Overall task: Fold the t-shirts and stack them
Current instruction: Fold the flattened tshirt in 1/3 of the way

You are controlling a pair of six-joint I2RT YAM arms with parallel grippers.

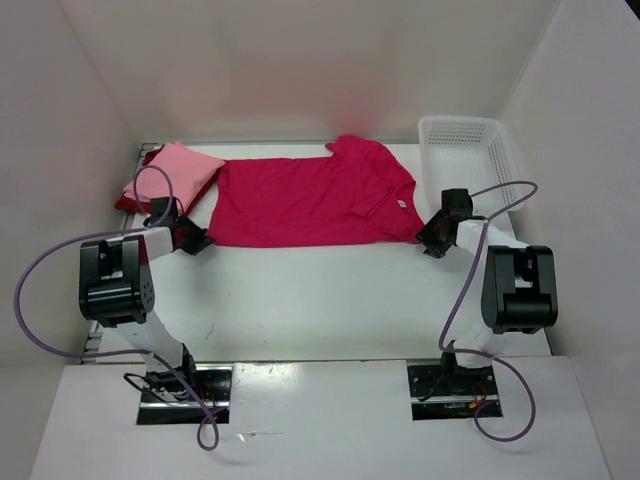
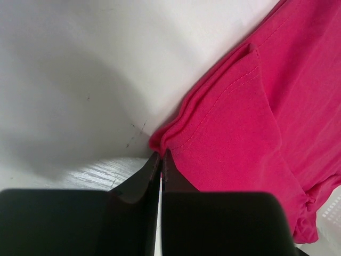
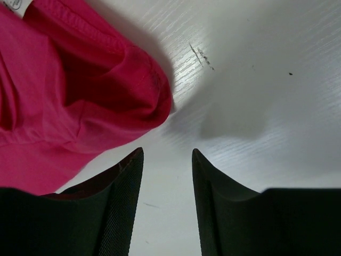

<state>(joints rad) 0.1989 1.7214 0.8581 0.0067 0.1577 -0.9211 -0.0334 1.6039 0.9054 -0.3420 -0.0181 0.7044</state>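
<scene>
The crimson-magenta t-shirt (image 1: 300,200) lies folded in half lengthwise across the back middle of the table. The light pink t-shirt (image 1: 178,170) lies folded at the back left, on top of the dark red t-shirt (image 1: 127,198), of which only an edge shows. My left gripper (image 1: 196,241) is at the crimson shirt's near left corner. In the left wrist view the left gripper (image 2: 161,156) is shut, pinching the hem corner of the crimson shirt (image 2: 240,133). My right gripper (image 1: 430,243) is at the shirt's near right corner. In the right wrist view the right gripper (image 3: 168,153) is open and empty, just short of the cloth (image 3: 80,90).
A white plastic mesh basket (image 1: 465,150) stands at the back right, just behind my right gripper. White walls close in the table on the left, back and right. Bare white tabletop (image 1: 320,290) lies between the shirt and the arm bases.
</scene>
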